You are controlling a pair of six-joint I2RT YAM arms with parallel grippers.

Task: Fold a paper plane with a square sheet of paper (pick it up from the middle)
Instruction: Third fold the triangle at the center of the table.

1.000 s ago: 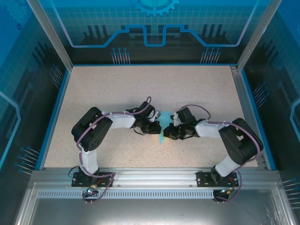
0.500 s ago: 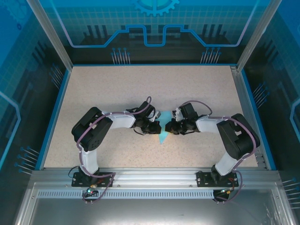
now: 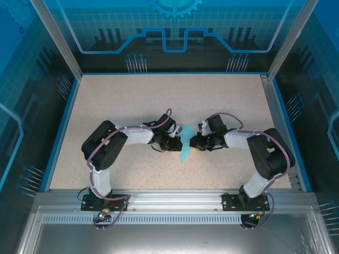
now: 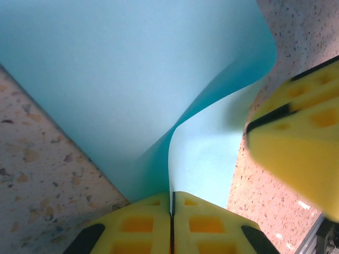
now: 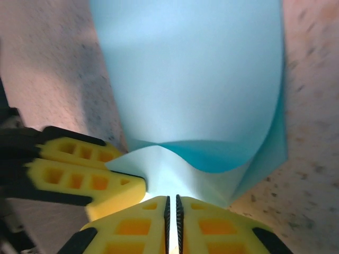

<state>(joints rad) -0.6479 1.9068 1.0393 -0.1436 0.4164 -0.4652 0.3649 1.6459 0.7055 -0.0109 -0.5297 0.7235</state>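
Moved right, the right pincer (image 5: 170,200), unlike the left pincer (image 4: 171,197), doesn't clamp paper (image 3: 184,154) pointing nearward.

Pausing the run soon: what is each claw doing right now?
Left claw: closed, pinching the light-blue square sheet of paper.
Right claw: slightly open, moving away from the same sheet.

Paper (image 4: 122,74), upper edge off-frame

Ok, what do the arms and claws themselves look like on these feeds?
Both arms match: the left arm and right arm have black joint housings, white link covers and a loose lilac cable looped along each. The left claw and right claw have blocky yellow fingers with rectangular pockets and black trim.
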